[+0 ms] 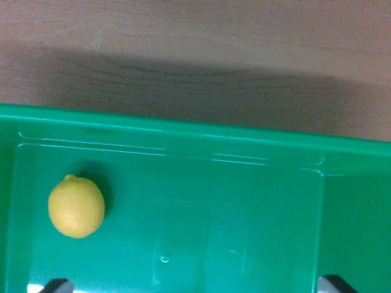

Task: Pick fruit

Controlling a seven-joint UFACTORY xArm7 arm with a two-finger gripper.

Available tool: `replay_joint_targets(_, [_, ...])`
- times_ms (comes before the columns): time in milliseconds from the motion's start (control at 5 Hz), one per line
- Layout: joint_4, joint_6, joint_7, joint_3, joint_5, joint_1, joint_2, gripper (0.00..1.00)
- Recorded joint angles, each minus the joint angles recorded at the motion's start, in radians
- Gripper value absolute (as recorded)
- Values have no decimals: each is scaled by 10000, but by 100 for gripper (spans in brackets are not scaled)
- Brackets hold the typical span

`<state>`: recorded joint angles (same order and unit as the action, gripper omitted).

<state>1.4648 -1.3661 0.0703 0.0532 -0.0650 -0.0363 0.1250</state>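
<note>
A yellow lemon [76, 206] lies on the floor of a green plastic bin [244, 137], toward the wrist view's left. Only the two dark fingertips of my gripper [195, 284] show, at the bottom edge: one [56, 285] just below the lemon, the other [336, 284] far to the wrist view's right. They stand wide apart with nothing between them. The lemon sits slightly above and beside the left fingertip, apart from it.
The bin's far wall and rim run across the middle of the view. Beyond it lies a wooden tabletop [201, 55] with the bin's shadow on it. The bin's right wall [357, 226] rises at the wrist view's right.
</note>
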Motion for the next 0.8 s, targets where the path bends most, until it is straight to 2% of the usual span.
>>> replay_joint_targets(200, [0,0,0,0,0,0,0,0])
replay_joint_targets(400, [-265,386,73,58,20,68,163,0])
replay_joint_targets(600, [-265,386,73,58,20,68,163,0])
replay_joint_targets(800, [-566,826,156,124,43,144,349,0])
